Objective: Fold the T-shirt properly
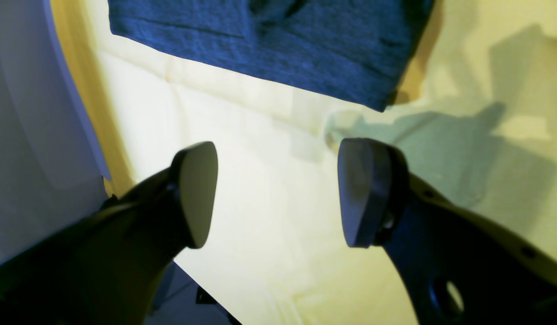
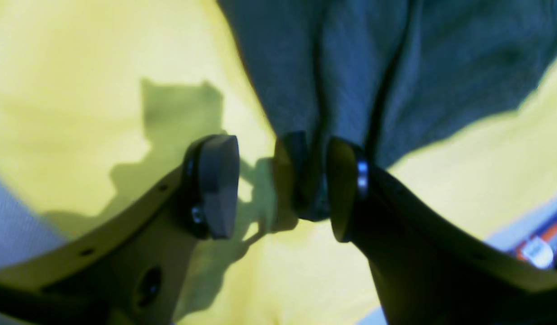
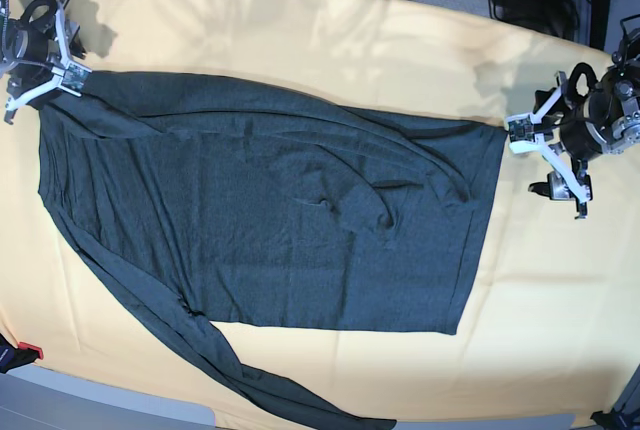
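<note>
Two grippers are seen at opposite ends of the shirt [image 3: 270, 220], which is spread flat across the cloth [image 3: 330, 35] with wide yellow margins left bare along the far edge and at the base view's right. The left gripper [image 1: 278, 194] is held spread and empty just beyond the shirt's straight hem, a strip of bare cloth lying between them. The right gripper [image 2: 283, 187] is parted too, with a bunched fold of shirt edge lying on the table below it. The shirt is dark charcoal, heathered and lightly creased; one sleeve is trailed toward the near table edge.
</note>
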Robot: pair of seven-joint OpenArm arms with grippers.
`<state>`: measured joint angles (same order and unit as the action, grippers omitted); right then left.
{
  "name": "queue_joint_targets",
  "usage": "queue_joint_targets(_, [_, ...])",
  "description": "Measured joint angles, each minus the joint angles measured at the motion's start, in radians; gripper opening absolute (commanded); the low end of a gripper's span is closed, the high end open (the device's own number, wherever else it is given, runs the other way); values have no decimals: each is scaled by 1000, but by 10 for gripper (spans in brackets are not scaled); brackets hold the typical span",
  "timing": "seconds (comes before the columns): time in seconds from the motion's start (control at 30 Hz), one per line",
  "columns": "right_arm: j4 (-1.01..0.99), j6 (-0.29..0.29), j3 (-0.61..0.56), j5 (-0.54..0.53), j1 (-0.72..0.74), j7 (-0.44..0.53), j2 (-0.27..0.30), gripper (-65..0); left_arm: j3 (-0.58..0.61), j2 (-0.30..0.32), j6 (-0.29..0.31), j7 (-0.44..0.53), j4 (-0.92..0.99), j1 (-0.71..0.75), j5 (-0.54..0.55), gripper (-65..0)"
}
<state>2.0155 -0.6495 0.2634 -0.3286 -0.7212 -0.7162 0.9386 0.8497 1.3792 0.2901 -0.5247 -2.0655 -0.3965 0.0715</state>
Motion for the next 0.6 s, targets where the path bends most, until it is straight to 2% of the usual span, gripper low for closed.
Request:
queue_joint_targets(0.1, [-58,1,0,44,0,80,0,-324,0,-2,-1,-1,0,0,0,-232])
queue_joint_targets(0.17, [-90,-3,0,69,-2,127,-1,-351,0,-7,0,1,0,0,0,-232])
queue_joint_targets(0.23, [-116,-2,0,79,-2,138,0,-382,0,-7,0,0,0,0,0,-232])
queue_joint_targets(0.33, [-134,5,-7,126,-2,138,0,-383,0,-7,0,1,0,0,0,-232])
queue_joint_targets(0.43, [-148,68,-13,185,-2,160,-3,-383,0,-7,-1,1,0,0,0,-232])
queue_joint_targets(0.47, [-152,70,-13,188,-2,172,-2,-382,0,-7,0,1,0,0,0,-232])
queue_joint_targets(0.53, [-160,36,-14,187,-2,197,-2,-378,0,-7,0,1,0,0,0,-232])
queue_joint_targets(0.6, [-164,49,-40,203,-2,204,-3,-378,0,-7,-1,1,0,0,0,-232])
